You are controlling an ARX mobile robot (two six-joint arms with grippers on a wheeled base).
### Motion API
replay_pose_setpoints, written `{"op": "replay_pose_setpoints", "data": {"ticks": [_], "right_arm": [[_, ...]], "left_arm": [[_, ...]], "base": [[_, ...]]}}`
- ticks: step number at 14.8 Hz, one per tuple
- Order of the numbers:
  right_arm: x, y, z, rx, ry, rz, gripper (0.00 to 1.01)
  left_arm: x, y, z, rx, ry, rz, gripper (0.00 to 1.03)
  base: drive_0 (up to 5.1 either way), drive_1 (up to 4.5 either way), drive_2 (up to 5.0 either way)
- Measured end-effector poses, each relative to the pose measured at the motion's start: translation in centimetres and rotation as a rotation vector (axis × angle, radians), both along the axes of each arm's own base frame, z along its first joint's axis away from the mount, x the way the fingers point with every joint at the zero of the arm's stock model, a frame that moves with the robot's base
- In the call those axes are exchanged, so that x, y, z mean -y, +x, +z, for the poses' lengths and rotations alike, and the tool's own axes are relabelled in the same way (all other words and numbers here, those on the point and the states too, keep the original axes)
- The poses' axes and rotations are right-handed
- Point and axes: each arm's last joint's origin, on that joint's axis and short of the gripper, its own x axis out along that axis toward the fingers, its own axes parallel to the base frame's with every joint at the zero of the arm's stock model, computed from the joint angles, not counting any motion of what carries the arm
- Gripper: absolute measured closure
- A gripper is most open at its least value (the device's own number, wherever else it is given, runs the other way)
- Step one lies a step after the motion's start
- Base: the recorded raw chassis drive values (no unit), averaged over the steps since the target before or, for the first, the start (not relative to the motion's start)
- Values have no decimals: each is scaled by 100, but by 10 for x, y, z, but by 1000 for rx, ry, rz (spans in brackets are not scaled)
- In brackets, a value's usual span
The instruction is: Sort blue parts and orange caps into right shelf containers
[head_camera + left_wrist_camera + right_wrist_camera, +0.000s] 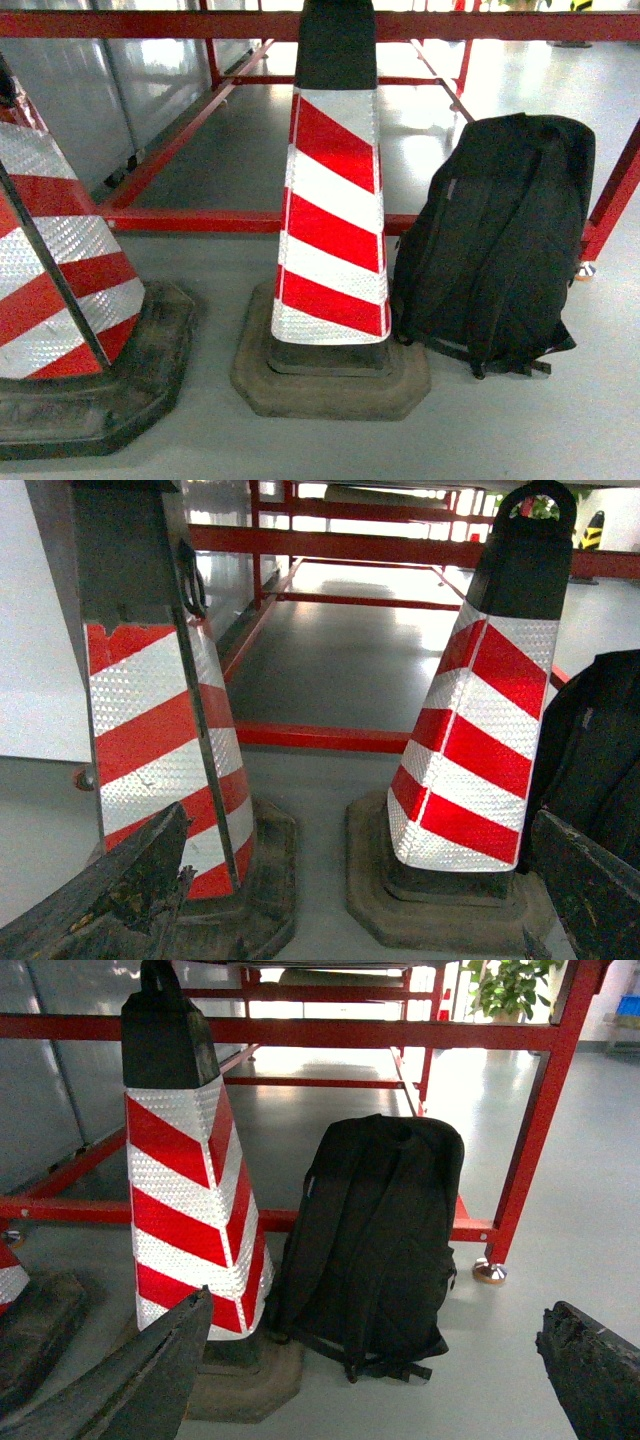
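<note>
The robot faces the floor in front of a red metal frame, with nothing to sort within reach. A striped traffic cone stands in the middle; a second cone stands to its left, and a black backpack leans just to its right, against the frame. No blue parts, orange caps or shelf containers show in any view, so where they are cannot be told.

Both wrist views show fingers spread wide: the left end effector is released and empty, and so is the right end effector.

This looks like a travel or search step. The next move probably calls for turning or driving the base until the parts and containers come into sight.
</note>
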Motion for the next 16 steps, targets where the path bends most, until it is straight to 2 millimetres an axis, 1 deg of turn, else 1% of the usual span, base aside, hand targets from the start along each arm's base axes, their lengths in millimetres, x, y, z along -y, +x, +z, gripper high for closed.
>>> {"op": "replay_pose_setpoints", "data": {"ticks": [16], "right_arm": [[0,0,0,-2,0,0,3]], "left_arm": [[0,0,0,-2,0,1,5]], "base": [[0,0,0]]}}
